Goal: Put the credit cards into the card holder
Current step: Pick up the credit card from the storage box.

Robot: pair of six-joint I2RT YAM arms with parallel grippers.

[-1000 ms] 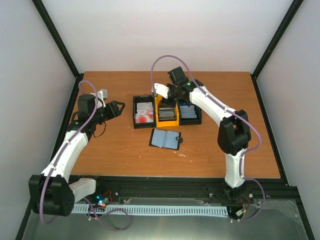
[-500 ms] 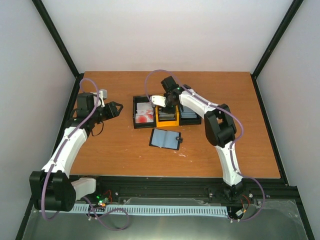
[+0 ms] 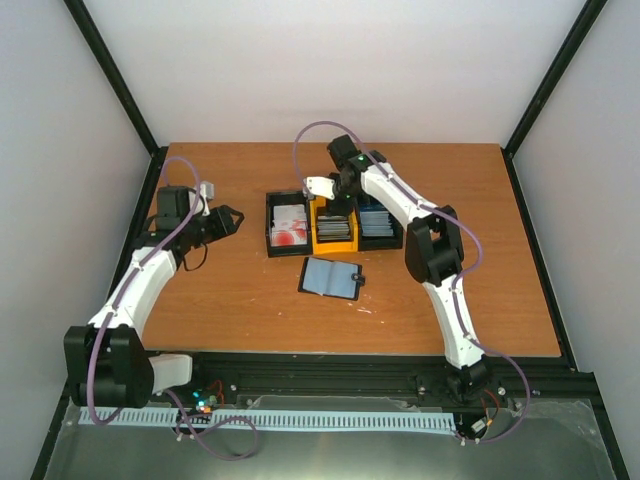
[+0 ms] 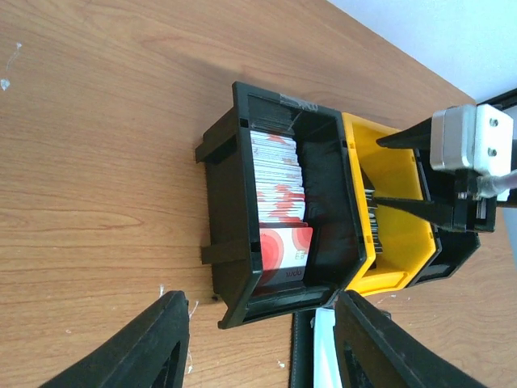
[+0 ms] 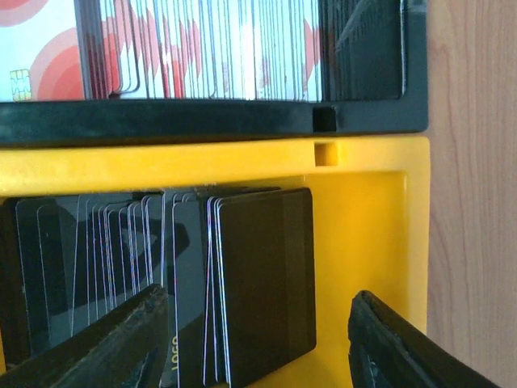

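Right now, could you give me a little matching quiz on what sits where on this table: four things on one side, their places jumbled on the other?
Things:
1. white cards with red blotches
2. dark grey cards
3. card holder
4. right gripper

Places or states:
A. lying open, flat on the table
B. standing in the yellow bin
C. open, poised over the yellow bin
D. standing in the leftmost black bin

Pairs: 1-D, 2-B, 3-A, 4-C.
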